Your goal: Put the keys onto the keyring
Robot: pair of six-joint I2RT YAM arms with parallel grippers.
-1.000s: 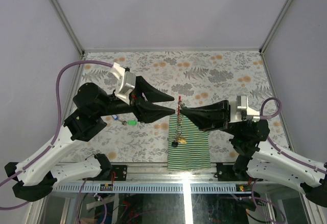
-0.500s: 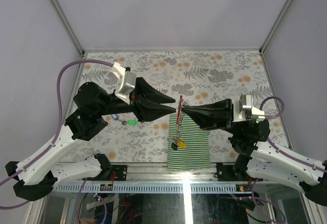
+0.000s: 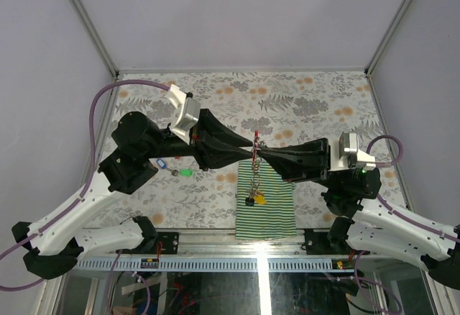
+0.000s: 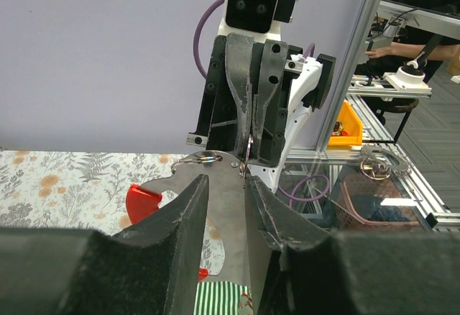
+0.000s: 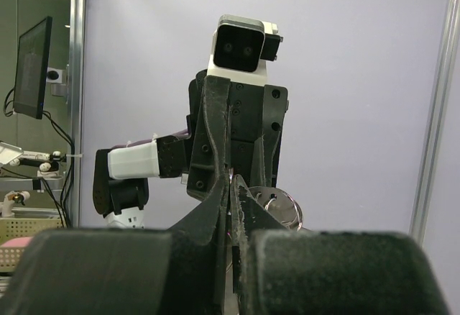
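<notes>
The keyring hangs in the air above the far edge of the striped cloth, between the two arms where their tips meet. Its chain drops straight towards the cloth. A yellow-tagged key dangles at the chain's lower end beside a small dark piece I cannot identify, so at least one key looks threaded already.

In the left wrist view the ring's flat grey strip fills the gap between the left gripper fingers, which are still closing on it. The red clip sticks out to one side of them. The right gripper comes in from the opposite side with its fingers pressed fully together on the thin wire at the top of the keyring.

A green-tagged key and a blue-tagged key lie on the flowered table, to the left of the cloth and well apart from it. I see no red-tagged key.

The step in hand looks like a handover or a two-handed brace. The left arm takes a hold on the strip so that the clip can be worked open, or so that the right arm can be freed to fetch a key.

- The left fingers should be seated squarely on the strip's edges before the right lets go, because a flat plate gripped edge-on can pivot or slip.
- The clip's mouth should stay clear of both grippers.
- The ring should stay over the cloth, so anything dropped lands there.
- Slow moves will stop the chain and its key from swinging.
</notes>
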